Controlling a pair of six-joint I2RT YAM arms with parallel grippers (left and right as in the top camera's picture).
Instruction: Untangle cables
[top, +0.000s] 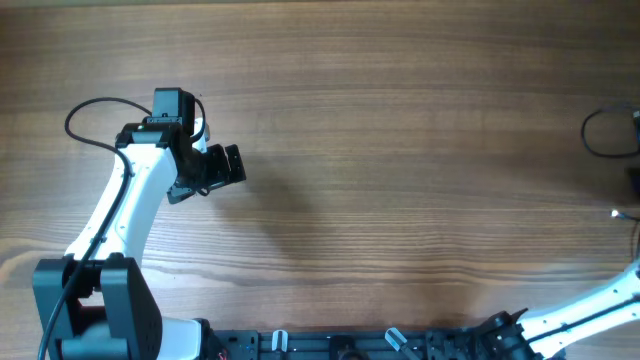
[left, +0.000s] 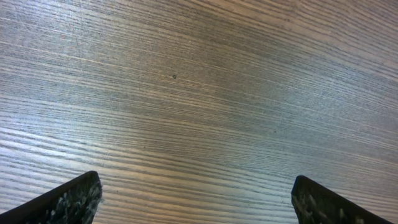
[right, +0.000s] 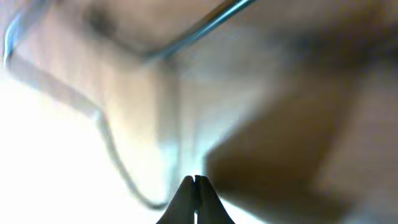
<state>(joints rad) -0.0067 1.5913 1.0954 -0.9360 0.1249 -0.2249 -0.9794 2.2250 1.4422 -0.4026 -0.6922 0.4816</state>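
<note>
A thin dark cable (top: 603, 133) lies in a small loop at the table's far right edge, cut off by the frame, with a tiny white tip (top: 614, 212) below it. The right wrist view is blurred; thin cable strands (right: 205, 26) cross the top and a faint loop (right: 121, 165) curves down on the left. My right gripper (right: 194, 182) is shut, fingertips pressed together, and nothing is clearly seen between them. Far across the table on the left, my left gripper (top: 222, 170) is open over bare wood; its fingertips (left: 71, 199) stand wide apart with nothing between them.
The wooden table (top: 400, 150) fills the overhead view. A thick black robot cable (top: 85, 110) loops behind the left arm. The right arm's white link (top: 600, 300) runs off the lower right corner. A black rail (top: 350, 345) lines the front edge.
</note>
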